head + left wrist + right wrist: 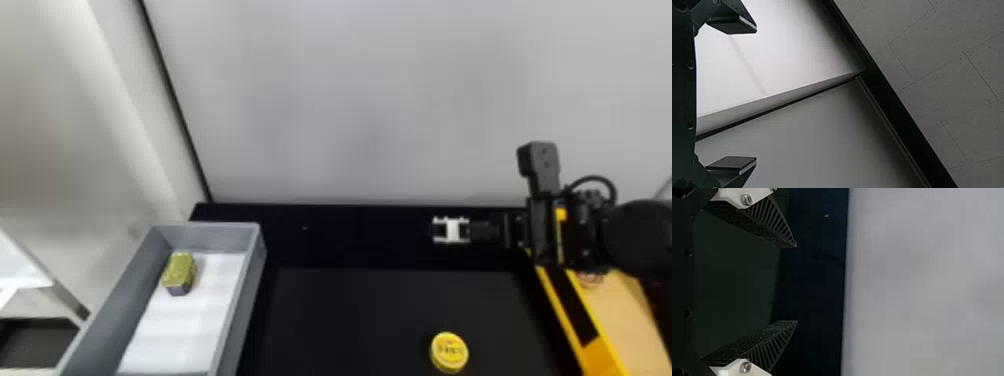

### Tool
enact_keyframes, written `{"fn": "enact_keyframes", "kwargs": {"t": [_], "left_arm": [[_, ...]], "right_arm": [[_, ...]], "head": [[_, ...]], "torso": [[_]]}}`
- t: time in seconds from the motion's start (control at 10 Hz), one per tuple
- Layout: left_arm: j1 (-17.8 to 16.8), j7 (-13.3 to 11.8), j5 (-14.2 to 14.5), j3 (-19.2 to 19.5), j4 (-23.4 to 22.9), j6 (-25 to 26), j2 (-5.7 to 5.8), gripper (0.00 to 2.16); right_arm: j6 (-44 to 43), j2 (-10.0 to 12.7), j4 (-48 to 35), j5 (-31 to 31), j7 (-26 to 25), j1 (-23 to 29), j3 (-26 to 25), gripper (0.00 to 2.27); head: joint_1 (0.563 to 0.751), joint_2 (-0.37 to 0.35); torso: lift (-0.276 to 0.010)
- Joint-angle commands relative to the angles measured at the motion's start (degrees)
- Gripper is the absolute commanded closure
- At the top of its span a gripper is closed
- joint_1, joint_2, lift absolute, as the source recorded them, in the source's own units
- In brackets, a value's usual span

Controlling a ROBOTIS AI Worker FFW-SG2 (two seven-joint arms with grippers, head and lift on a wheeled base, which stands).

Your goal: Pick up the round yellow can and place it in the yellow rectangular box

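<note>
Right arm: comes in from the head view's right edge, hiding the far part of the yellow box.
Yellow rectangular box [604, 354]: on the right, tan inside, with a small round thing [590, 278] partly hidden by the arm.
Grey bin [254, 280]: on the left, lined in white; a gold-topped tin [181, 270] sits in its far part.
Pale wall [350, 115]: rises behind the black table [350, 240].
Round yellow can [449, 352]: on the table between bin and box, closer to the box, well apart from the right gripper [451, 230] and nearer the robot than it.
Right gripper: fingers spread, nothing between them.
Left gripper [756, 94]: fingers apart and empty, facing pale panels [789, 51] and a speckled, tiled surface [938, 78].
</note>
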Motion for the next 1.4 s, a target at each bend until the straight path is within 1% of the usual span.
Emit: {"fn": "enact_keyframes", "kwargs": {"t": [0.0, 0.1, 0.3, 0.7, 1.0, 1.1, 1.3], "left_arm": [[0.23, 0.00, 0.15, 0.21, 0.07, -0.23, 0.01, 0.11], [0.23, 0.00, 0.23, 0.21, 0.07, -0.32, 0.01, 0.11], [0.14, 0.00, 0.23, 0.03, 0.07, -0.23, 0.01, 0.11], [-1.26, -0.17, 0.23, -1.55, 0.59, 0.39, 0.44, 0.11], [-1.53, -0.26, 0.23, -1.90, 0.68, 0.39, 0.44, 0.11], [-1.53, -0.26, 0.23, -1.90, 0.68, 0.39, 0.36, 0.11], [-1.53, -0.26, 0.23, -1.90, 0.68, 0.39, 0.36, 0.11]], "right_arm": [[0.28, -0.86, 3.91, 0.92, 0.22, 1.21, 1.66, 0.09], [0.19, -0.95, 5.40, 3.21, 1.89, 1.91, 2.09, 0.09], [-0.69, -0.78, 7.86, 9.80, 7.60, 3.05, 2.97, 0.09], [-3.95, -0.60, 13.40, 12.88, 11.03, 4.90, 4.73, 0.09], [-6.06, -0.43, 16.39, 13.32, 12.70, 6.83, 5.17, 0.09], [-6.23, 0.01, 16.83, 13.23, 13.58, 7.27, 5.08, 0.09], [-5.44, 0.10, 16.13, 13.40, 13.67, 7.36, 6.67, 0.09]], "head": [[0.720, 0.032], [0.720, 0.032], [0.720, 0.032], [0.720, 0.032], [0.720, 0.032], [0.720, 0.032], [0.720, 0.032]], "torso": [[-0.001], [-0.001], [-0.001], [-0.001], [-0.001], [-0.001], [-0.001]]}}
